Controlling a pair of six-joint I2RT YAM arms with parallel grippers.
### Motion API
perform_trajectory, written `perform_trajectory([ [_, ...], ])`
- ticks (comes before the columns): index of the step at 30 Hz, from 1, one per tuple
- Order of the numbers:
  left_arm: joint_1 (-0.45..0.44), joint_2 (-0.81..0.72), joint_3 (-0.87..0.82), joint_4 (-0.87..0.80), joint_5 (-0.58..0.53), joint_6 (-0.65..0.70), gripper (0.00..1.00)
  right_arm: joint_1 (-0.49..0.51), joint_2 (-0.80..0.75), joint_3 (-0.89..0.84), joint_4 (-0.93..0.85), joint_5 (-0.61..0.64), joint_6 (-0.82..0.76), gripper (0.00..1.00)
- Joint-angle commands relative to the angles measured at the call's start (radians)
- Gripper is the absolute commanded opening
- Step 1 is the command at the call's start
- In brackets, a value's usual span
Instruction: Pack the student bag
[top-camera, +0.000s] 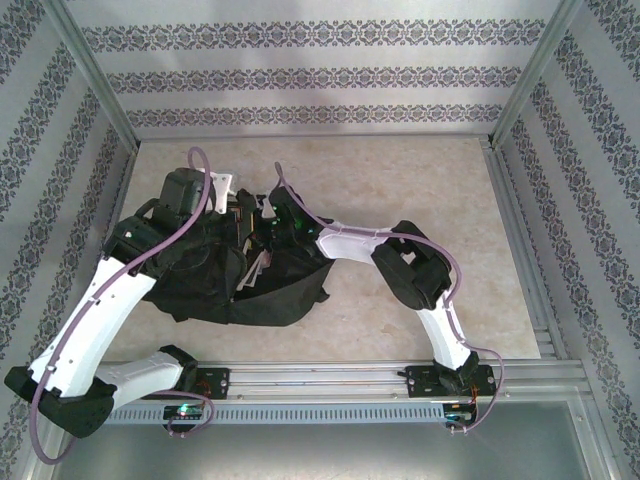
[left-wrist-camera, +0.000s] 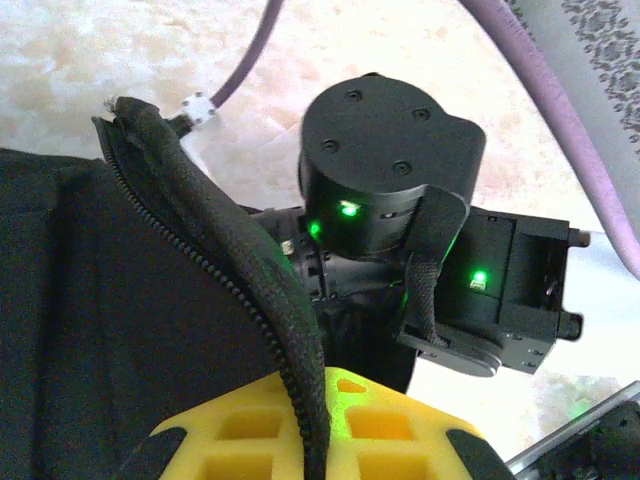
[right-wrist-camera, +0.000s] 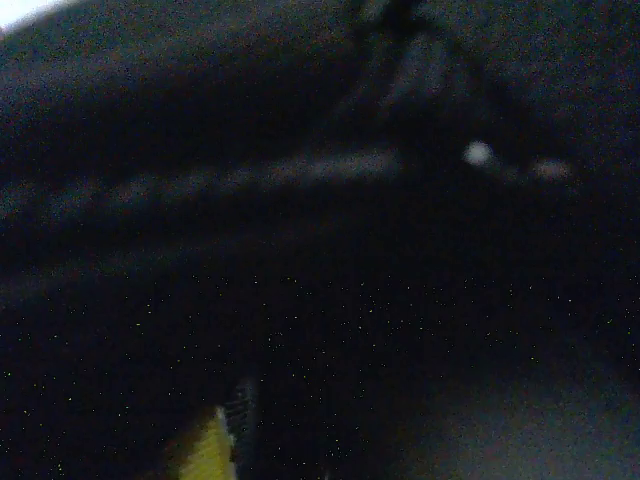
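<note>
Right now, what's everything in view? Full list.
student bag: 1, black, table centre-left, zip edge open
pale items: count unclear, whitish, in the bag's opening
table: 1, beige, under everything
walls: 3, grey patterned, around the table
frame rail: 1, silver, near edge
left arm: 1, white and black, reaching to the bag
right arm: 1, white and black, reaching to the bag
left gripper: 1, yellow fingers, at the zip edge
right gripper: 1, dark, at the bag's opening

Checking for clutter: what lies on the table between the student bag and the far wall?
Nothing: in the top external view the tabletop between the student bag and the far wall is bare. A purple cable arcs above it.
</note>
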Motion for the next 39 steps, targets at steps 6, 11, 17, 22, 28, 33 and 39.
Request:
perform_trajectory([
  [6,0.014,0.048,-0.082,0.251,0.106,-0.05,0.0,-0.026,-0.336,-0.187,-0.283,0.144,-0.406,0.73],
  [11,0.017,0.108,-0.127,0.337,0.177,-0.108,0.0,-0.097,-0.508,-0.392,-0.347,0.171,-0.439,0.71],
  [17,0.014,0.206,-0.175,0.443,0.242,-0.19,0.01,-0.191,-0.745,-0.601,-0.399,0.316,-0.465,0.62],
  [22,-0.005,0.301,-0.206,0.521,0.254,-0.245,0.04,-0.215,-0.93,-0.616,-0.58,0.512,-0.566,0.57],
  [28,-0.024,0.431,-0.216,0.637,0.316,-0.331,0.16,-0.205,-1.046,-0.626,-0.653,0.552,-0.649,0.51],
  [33,-0.033,0.528,-0.175,0.698,0.354,-0.377,0.34,-0.101,-1.038,-0.577,-0.744,0.64,-0.763,0.5],
  [39,-0.042,0.522,-0.126,0.718,0.35,-0.383,0.66,-0.066,-1.059,-0.552,-0.769,0.622,-0.776,0.5],
])
